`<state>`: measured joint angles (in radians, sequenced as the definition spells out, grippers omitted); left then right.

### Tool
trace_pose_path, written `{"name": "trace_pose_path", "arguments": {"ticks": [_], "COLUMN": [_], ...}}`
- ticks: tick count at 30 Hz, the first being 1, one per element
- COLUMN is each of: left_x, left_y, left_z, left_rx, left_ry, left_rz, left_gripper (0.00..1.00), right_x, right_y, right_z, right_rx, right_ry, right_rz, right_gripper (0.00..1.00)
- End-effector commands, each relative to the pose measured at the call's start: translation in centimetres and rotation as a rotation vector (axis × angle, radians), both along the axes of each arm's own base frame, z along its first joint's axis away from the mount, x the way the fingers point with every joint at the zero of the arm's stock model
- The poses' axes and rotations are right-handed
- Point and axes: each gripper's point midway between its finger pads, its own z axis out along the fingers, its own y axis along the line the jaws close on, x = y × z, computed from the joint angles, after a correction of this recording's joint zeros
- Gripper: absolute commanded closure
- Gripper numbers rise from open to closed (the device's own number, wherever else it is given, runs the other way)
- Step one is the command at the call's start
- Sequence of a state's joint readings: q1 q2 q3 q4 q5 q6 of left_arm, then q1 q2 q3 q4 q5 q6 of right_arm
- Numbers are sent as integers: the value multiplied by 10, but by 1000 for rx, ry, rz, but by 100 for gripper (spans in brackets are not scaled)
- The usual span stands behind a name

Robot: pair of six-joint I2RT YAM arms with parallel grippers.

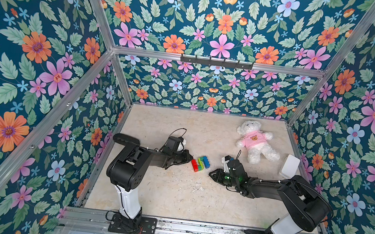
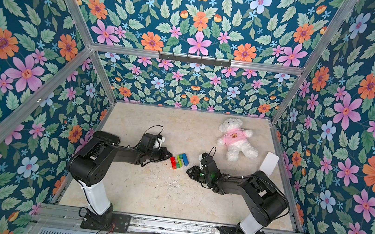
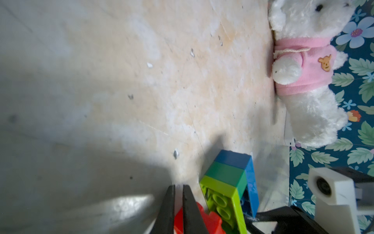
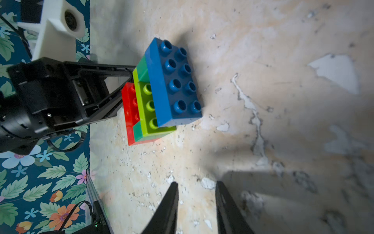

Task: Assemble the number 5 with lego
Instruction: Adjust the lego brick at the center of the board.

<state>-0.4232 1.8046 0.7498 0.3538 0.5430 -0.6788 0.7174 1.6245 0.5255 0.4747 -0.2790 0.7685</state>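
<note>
5 (image 1: 201, 163) looks done: all bricks joined, lying mid desk (image 1: 172, 193).
jaws of left gripper (image 3: 179, 188) shut, tips against red brick (image 4: 128, 113).
jaws of right gripper (image 4: 196, 186) part open, empty, apart from 5.
maybe only backing off left.

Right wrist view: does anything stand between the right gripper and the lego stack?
Nothing visible does. Only bare table lies between the right gripper, its jaws apart and empty, and the lego stack. The left gripper is on the stack's opposite side, and the teddy lies well aside.
</note>
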Motion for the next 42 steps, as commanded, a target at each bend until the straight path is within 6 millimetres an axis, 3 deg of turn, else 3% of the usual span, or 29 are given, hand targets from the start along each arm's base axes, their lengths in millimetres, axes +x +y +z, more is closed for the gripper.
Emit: {"name": "trace_pose_path", "arguments": {"ticks": [1,12,21,30,37,41,42], "left_x": [-12,-41,-77,-94,-95,-84,-79], "left_y": [-1,-16,-13,-37,-6,24,33], "left_z": [-4,-9,-18,-13,-14,10,21], "left_rx": [13,30,38,20,137,216,252], "left_ry": [5,22,61,50,47,-31,-71], "left_rz": [-14,-47,-3,-23,45,128,152], "left_gripper": [85,85,86,85,84,78,71], "right_x": [0,2,5,4,3,8,11], "right_y": [-6,-29,-48,-60,-67,-76,-80], "right_z": [-1,3,8,9,19,38,46], "right_rx": [-6,-36,-55,-67,-111,-153,-171], "right_ry": [-11,-24,-44,-54,-96,-178,-207], "right_rz": [-26,-90,-129,-148,-133,-142,-158], "right_gripper": [66,65,65,65,64,56,52]}}
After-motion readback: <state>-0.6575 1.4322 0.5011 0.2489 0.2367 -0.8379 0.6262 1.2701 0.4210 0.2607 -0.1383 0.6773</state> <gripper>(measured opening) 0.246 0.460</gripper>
